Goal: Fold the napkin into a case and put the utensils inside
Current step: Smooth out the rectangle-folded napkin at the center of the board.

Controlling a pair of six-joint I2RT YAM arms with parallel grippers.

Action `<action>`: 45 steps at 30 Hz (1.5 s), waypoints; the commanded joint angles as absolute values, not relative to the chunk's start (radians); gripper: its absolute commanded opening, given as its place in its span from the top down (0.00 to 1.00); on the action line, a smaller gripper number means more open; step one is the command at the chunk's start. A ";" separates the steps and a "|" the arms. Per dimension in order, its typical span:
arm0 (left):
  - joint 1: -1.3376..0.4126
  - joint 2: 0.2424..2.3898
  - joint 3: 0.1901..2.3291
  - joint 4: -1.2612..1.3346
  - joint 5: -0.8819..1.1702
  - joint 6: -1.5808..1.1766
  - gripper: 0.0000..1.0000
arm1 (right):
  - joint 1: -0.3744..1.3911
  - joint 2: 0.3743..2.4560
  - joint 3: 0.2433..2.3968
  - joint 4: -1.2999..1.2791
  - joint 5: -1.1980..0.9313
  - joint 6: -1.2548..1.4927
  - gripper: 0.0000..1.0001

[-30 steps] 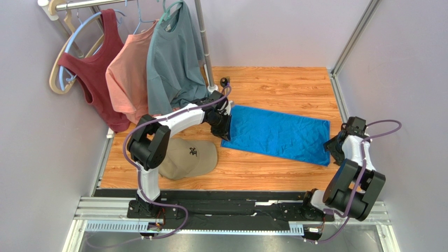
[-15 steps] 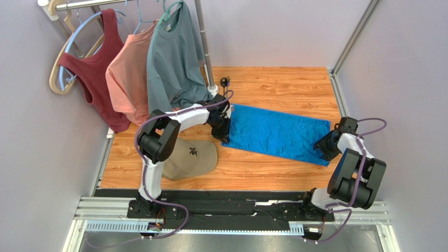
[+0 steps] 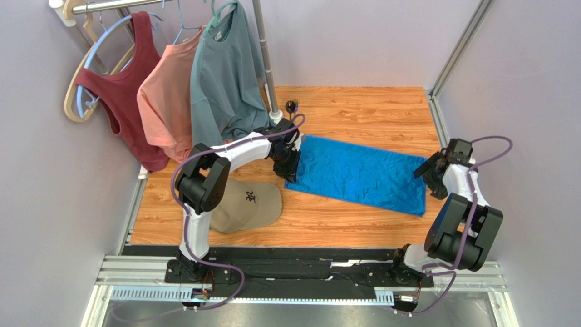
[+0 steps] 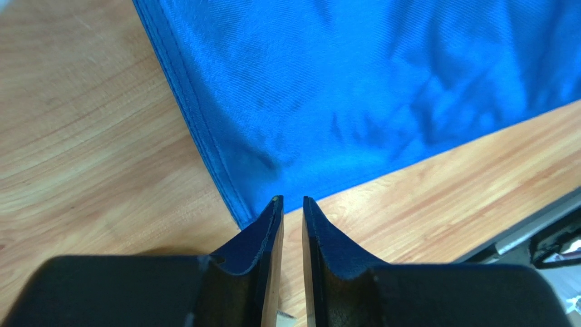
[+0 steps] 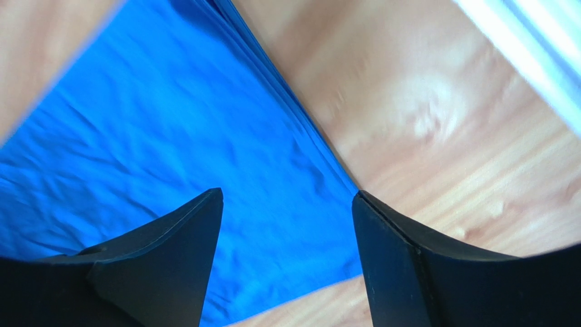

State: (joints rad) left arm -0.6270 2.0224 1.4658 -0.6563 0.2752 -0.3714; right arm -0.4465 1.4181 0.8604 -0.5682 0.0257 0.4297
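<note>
One fold at most, judging by layered edge: napkin [image 3: 358, 176] flat right of cap [image 3: 249, 204]; no case yet; utensils by the rack pole's foot; left gripper [image 4: 288, 199] fingers nearly together, empty, at cap-side corner; right gripper [image 5: 286, 193] fingers wide apart over far end.

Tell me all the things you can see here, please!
napkin: one, bright blue, spread flat on the right half of the table
cap: one, tan, near left of the table, beside the left arm
tank top: one, dark red, hanging on the rack, far left
pink T-shirt: one, salmon pink, hanging in the middle
grey-teal T-shirt: one, hanging next to the pole
rack pole: one, silver, standing at the table's far left
utensils: a spoon and a fork, by the rack pole's foot
table: one, light wood
left tool: one, black, thin gap between its tips, at the napkin's near-left corner
right tool: one, black, wide open, over the napkin's right end
</note>
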 commanded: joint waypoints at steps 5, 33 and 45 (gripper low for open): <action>-0.634 1.907 1.535 -0.676 0.318 -0.353 0.76 | -0.440 1.615 1.028 -0.522 0.014 0.298 0.27; -0.638 1.870 1.522 -0.684 0.339 -0.354 0.79 | -0.307 1.683 1.008 -0.568 0.247 0.256 0.36; -0.638 1.859 1.508 -0.680 0.344 -0.356 0.80 | -0.301 1.758 0.996 -0.540 0.222 0.239 0.47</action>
